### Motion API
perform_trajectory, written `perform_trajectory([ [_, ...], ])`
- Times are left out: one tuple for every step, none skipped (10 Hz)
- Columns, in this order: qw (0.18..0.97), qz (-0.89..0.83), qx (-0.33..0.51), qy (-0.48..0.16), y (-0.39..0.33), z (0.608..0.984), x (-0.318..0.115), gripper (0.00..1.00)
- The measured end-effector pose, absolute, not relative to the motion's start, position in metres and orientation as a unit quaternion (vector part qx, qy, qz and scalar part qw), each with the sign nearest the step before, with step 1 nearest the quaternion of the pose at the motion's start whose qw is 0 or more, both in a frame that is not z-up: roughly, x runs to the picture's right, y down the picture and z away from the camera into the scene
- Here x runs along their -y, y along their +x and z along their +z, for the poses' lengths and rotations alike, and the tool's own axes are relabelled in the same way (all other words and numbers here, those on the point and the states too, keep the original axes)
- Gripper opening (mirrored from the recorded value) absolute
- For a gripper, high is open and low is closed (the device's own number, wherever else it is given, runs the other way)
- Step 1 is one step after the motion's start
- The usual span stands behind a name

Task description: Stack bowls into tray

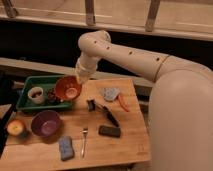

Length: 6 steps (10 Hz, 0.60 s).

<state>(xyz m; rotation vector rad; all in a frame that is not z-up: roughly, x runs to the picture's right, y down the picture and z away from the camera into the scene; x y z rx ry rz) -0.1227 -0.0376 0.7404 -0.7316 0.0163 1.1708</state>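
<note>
My gripper [79, 79] hangs from the white arm that reaches in from the right. It is shut on the rim of the glossy orange-brown bowl [67, 88], which is tilted over the right end of the dark green tray [25, 103]. The purple bowl [46, 123] stands on the wooden table in front of the tray, apart from the gripper. A small white cup [36, 94] and some dark brown items sit inside the tray, left of the orange bowl.
An apple [16, 127] lies left of the purple bowl. A blue sponge [65, 148], a fork [84, 139], a dark block [109, 131], a black-handled tool [106, 113], a carrot [122, 102] and a grey cloth [109, 93] lie on the table [132, 145].
</note>
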Motion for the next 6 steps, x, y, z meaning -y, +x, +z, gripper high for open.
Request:
perform_trajectory([
  [0.781, 0.518, -0.007, -0.349, -0.14, 0.733, 0.022, 0.0],
  [0.791, 0.493, -0.008, -0.363, -0.158, 0.725, 0.003, 0.0],
  [0.799, 0.472, -0.01, -0.374, -0.173, 0.72, -0.014, 0.0],
  [0.806, 0.45, -0.011, -0.384, -0.188, 0.715, -0.028, 0.0],
  [0.818, 0.417, -0.015, -0.397, -0.209, 0.713, -0.045, 0.0],
  [0.824, 0.398, -0.018, -0.403, -0.224, 0.715, -0.053, 0.0],
])
